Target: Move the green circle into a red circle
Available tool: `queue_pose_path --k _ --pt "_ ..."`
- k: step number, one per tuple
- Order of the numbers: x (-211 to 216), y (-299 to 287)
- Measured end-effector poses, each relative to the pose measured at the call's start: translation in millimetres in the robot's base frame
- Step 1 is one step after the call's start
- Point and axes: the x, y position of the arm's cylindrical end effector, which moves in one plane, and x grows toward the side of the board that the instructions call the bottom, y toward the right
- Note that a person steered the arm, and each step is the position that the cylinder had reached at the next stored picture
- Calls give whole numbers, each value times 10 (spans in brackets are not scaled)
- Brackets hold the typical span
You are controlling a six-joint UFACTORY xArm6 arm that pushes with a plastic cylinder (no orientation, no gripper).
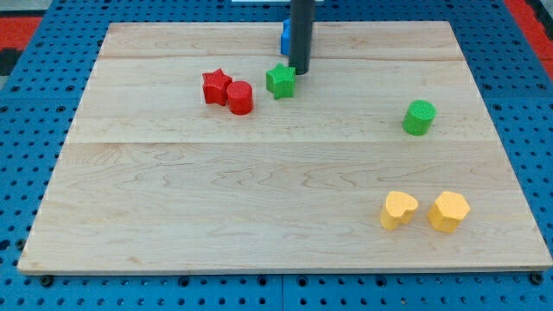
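Observation:
The green circle (419,117) stands alone at the view's right, above the middle of the board. The red circle (240,98) sits at the upper centre-left, touching a red star (216,87) on its left. My tip (299,72) is near the view's top centre, just at the upper right of a green star (280,81). The tip is far to the left of the green circle and a short way right of the red circle.
A blue block (284,39) is partly hidden behind the rod at the top. A yellow heart (397,210) and a yellow hexagon (448,211) lie at the lower right. The wooden board (173,207) rests on a blue pegboard.

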Motion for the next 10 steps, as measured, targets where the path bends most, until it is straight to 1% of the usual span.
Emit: queue_pose_path --k 1,2,3,4,5,6,7,8,9,10 --pt "27 -121" --pt "99 84" --pt "240 1166" --pt "543 2127" --pt "832 2304" --pt "953 1200" --pt "904 810" --pt "1051 1606" --pt "1447 1217" --pt "1240 263"
